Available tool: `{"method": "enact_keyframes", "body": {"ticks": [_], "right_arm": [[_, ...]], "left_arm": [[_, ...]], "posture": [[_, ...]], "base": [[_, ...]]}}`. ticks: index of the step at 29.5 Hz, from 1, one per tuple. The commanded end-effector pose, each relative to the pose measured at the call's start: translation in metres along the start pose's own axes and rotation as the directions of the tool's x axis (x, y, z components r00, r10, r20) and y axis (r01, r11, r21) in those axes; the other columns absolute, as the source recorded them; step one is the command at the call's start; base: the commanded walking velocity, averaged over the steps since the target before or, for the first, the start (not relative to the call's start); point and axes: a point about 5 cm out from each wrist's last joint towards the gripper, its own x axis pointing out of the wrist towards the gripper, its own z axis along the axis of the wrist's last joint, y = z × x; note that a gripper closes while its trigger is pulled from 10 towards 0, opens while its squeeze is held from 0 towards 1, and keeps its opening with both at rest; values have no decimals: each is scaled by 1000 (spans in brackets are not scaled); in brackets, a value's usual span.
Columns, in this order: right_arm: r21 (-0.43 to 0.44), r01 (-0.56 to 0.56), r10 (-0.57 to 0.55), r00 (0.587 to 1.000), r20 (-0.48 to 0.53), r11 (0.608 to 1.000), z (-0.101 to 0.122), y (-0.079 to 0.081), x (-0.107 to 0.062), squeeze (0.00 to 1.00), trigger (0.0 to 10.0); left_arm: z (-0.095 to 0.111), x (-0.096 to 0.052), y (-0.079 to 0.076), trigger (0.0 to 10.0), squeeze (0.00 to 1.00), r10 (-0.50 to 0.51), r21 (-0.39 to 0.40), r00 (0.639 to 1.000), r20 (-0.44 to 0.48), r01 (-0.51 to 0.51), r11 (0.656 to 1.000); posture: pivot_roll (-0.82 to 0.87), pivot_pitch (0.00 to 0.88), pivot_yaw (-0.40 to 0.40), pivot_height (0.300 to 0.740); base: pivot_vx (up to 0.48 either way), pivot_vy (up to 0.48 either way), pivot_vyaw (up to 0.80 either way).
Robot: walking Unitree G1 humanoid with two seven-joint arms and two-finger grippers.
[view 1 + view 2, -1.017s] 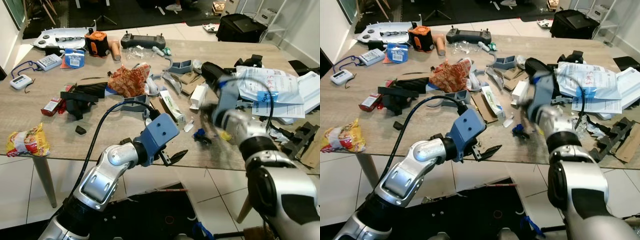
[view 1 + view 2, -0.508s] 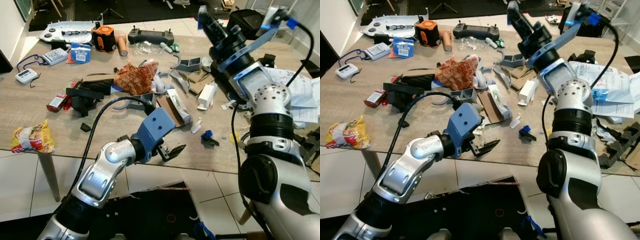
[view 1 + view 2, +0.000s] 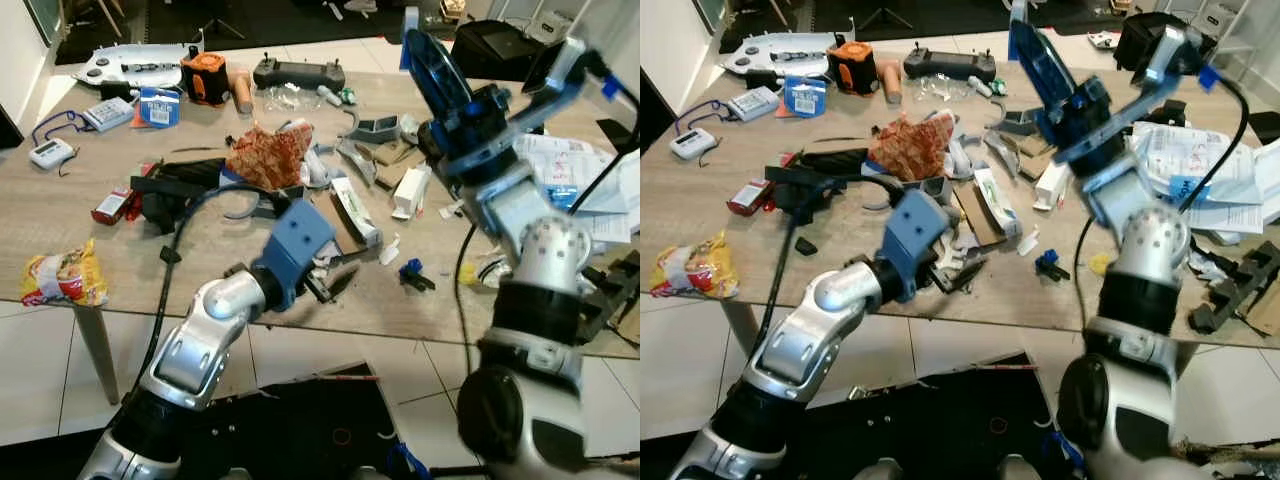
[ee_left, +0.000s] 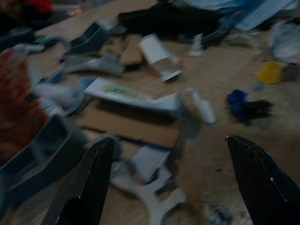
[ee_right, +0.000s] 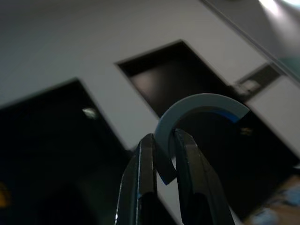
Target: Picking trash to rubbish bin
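I am in a workshop or maker's room, judging by what lies before me. The wooden desk [image 3: 120,255] is strewn with a drone remote controller [image 3: 298,73], an orange battery pack [image 3: 203,78], grey printed plastic brackets [image 3: 376,129], cardboard scraps and papers [image 3: 560,170]. Beyond it I see white floor tiles [image 3: 40,390] and a black case [image 3: 490,48].

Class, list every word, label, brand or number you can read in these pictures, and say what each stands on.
No text can be read with certainty.
Green print on the white tube box: too blurred.
Label on the blue packet: too small.
Print on the papers: too small.
Yellow snack bag: print illegible.
Red box: illegible.
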Motion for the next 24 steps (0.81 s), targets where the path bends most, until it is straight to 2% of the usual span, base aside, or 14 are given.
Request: {"method": "enact_keyframes", "body": {"ticks": [1,3,4,5,6,7,8,9,11,12,14,18,21,24], "right_arm": [[28,-128,126,990,56,991,8,19,-1,0,0],[4,-81,80,996,49,997,8,14,-2,0,0],[-70,56,-56,998,12,996,5,1,-1,0,0],[-239,284,-306,950,-61,928,-4,-23,-3,0,8863],[-461,430,-527,844,-101,776,-12,-43,-9,0,10000],[-461,430,-527,844,-101,776,-12,-43,-9,0,10000],[-634,464,-657,748,-94,619,-18,-56,-16,0,10000],[-754,454,-721,692,-36,474,-19,-65,-23,0,10000],[-813,477,-772,634,53,336,-20,-70,-33,0,10000],[-813,477,-772,634,53,336,-20,-70,-33,0,10000],[-824,502,-807,583,97,263,-20,-72,-43,0,10000],[-821,529,-838,531,125,213,-25,-74,-59,0,10000],[-822,536,-838,526,145,194,-28,-72,-65,0,10000],[-831,538,-829,524,198,142,-39,-68,-73,0,10000]], "left_arm": [[-2,1,7,10000,0,61,-18,998,-3,-61,998],[-2,2,11,10000,0,92,-15,996,0,-92,996],[-1,4,16,10000,0,136,-11,991,0,-136,991],[-3,4,23,10000,0,205,-11,979,-11,-205,979],[-4,3,31,10000,0,278,-14,960,-23,-278,960],[-4,3,31,10000,0,278,-14,960,-23,-278,960],[-6,2,36,10000,0,334,-23,942,-32,-335,942],[-8,0,41,10000,0,388,-44,921,-39,-389,920],[-8,-5,47,10000,0,453,-89,891,-41,-454,886],[-8,-5,47,10000,0,453,-89,891,-41,-454,886],[-10,-10,49,10000,0,483,-124,875,-43,-484,866],[-14,-16,48,10000,0,500,-128,864,-57,-503,855],[-17,-19,46,10000,0,502,-125,863,-60,-505,854],[-19,-22,44,10000,0,537,-138,842,-54,-539,831]], "posture": [[76,181,-14,740],[76,175,-16,740],[71,171,-18,740],[71,171,-18,740],[51,163,-25,740],[51,163,-25,740],[51,163,-25,740],[52,160,-33,740],[54,158,-37,740],[54,158,-37,740],[57,149,-41,740],[60,142,-39,740],[60,142,-38,740],[55,143,-32,740]], "base": [[0,0,0],[0,0,0],[0,0,0],[0,0,0],[0,0,0],[0,0,0],[0,0,0],[0,0,0],[0,0,0],[0,0,0],[0,0,0],[0,0,0],[0,0,0],[0,0,-533]]}}
